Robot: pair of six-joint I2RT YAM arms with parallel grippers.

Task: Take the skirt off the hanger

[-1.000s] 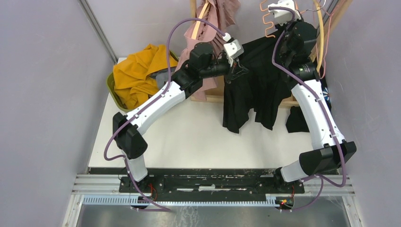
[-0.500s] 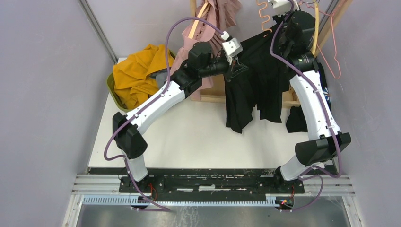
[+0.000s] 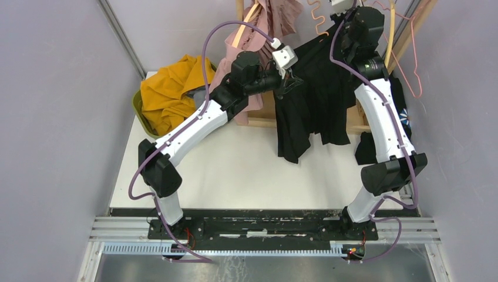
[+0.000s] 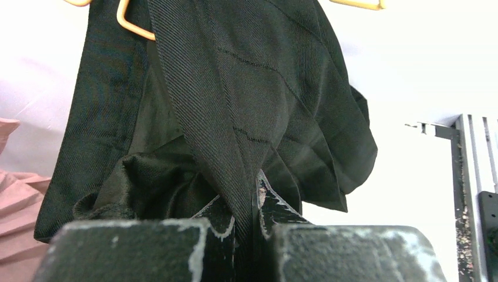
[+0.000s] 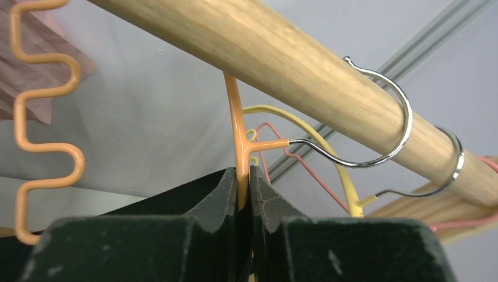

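Note:
The black skirt (image 3: 320,97) hangs from an orange hanger (image 3: 318,23) at the back of the table, its hem trailing on the tabletop. My left gripper (image 3: 292,82) is shut on a fold of the skirt (image 4: 235,88) at its left side, the cloth pinched between the fingers (image 4: 253,202). A bit of the orange hanger (image 4: 132,26) shows above the cloth. My right gripper (image 3: 342,9) sits high at the top edge of the view. It (image 5: 244,176) is shut on the orange hanger's stem (image 5: 235,117), just under the wooden rod (image 5: 293,64).
A green basket (image 3: 138,108) with yellow cloth (image 3: 173,88) stands at the back left. A pink garment (image 3: 258,35) hangs on the wooden rack (image 3: 267,120). Yellow (image 3: 392,35) and pink (image 3: 414,59) hangers hang at the right. A dark garment (image 3: 367,150) lies by the right arm.
The right gripper has moved toward the back with the orange hanger, pulling the skirt's top along. The left gripper has shifted slightly back and left, still holding the cloth.

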